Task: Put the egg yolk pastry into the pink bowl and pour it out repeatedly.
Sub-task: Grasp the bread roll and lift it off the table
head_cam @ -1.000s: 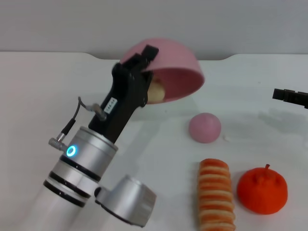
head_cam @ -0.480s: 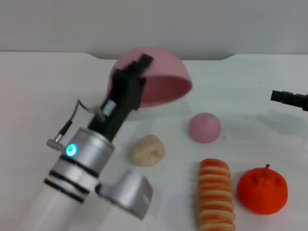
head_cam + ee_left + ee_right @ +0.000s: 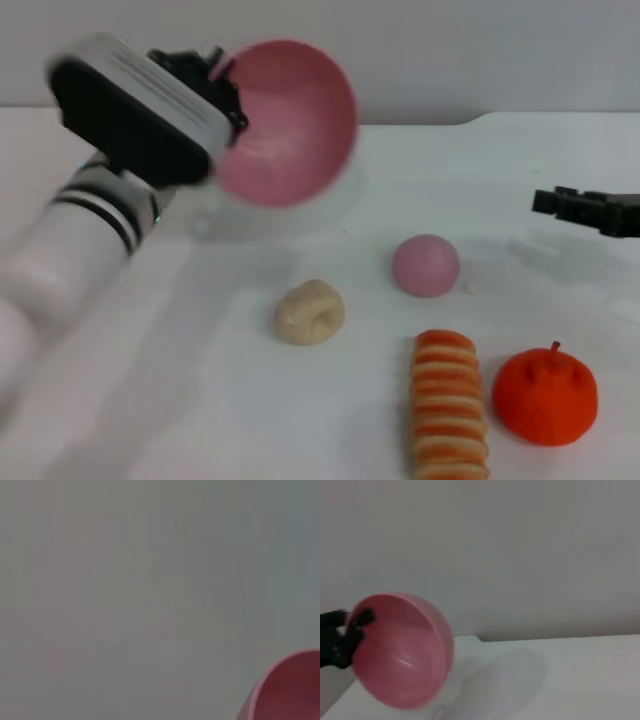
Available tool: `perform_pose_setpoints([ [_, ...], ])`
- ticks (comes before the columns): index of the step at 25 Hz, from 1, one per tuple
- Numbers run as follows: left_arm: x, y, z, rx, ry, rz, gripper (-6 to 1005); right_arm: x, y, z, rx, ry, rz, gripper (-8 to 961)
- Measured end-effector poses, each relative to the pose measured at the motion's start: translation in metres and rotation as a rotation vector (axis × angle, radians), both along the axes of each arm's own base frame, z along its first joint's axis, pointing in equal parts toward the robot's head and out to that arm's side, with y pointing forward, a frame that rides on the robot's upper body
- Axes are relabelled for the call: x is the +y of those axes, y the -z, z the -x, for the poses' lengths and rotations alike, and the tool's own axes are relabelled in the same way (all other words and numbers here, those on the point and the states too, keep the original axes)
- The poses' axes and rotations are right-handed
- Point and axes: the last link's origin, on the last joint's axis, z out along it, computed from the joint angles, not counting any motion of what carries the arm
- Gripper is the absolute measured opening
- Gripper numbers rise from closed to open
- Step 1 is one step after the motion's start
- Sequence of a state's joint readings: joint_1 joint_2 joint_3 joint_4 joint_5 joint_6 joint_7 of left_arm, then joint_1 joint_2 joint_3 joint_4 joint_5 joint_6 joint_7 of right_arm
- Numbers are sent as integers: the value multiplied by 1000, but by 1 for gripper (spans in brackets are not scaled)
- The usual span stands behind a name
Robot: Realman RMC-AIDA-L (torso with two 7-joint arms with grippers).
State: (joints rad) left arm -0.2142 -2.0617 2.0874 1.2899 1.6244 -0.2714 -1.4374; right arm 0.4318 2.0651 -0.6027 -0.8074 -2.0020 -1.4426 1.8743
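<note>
The pink bowl is held in the air at the back left, tipped on its side with its empty inside facing me. My left gripper is shut on its rim. The bowl also shows in the right wrist view and at a corner of the left wrist view. The egg yolk pastry lies on the white table, below and a little right of the bowl. My right gripper hangs at the right edge, away from both.
A small pink dome sits right of the pastry. A striped orange-and-cream bread roll and an orange toy fruit lie at the front right. A grey wall runs behind the table.
The bowl tipped and the pastry dropped out onto the table. My left arm then swung left, turning the bowl's opening toward me. The right gripper edged slightly left.
</note>
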Motion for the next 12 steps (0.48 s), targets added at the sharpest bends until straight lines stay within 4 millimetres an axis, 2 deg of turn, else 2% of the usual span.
perform_pose_setpoints([
  [3, 6, -9, 5, -233, -32, 223, 1, 2, 6, 7, -5, -36, 25, 507],
  [7, 14, -34, 19, -526, -114, 447, 1, 7, 14, 19, -19, -90, 48, 507],
  [9, 18, -51, 29, -611, -188, 530, 1, 10, 18, 25, -29, -130, 56, 507],
  [12, 24, -74, 46, -638, -331, 589, 0, 12, 30, 39, -69, -238, 92, 506],
])
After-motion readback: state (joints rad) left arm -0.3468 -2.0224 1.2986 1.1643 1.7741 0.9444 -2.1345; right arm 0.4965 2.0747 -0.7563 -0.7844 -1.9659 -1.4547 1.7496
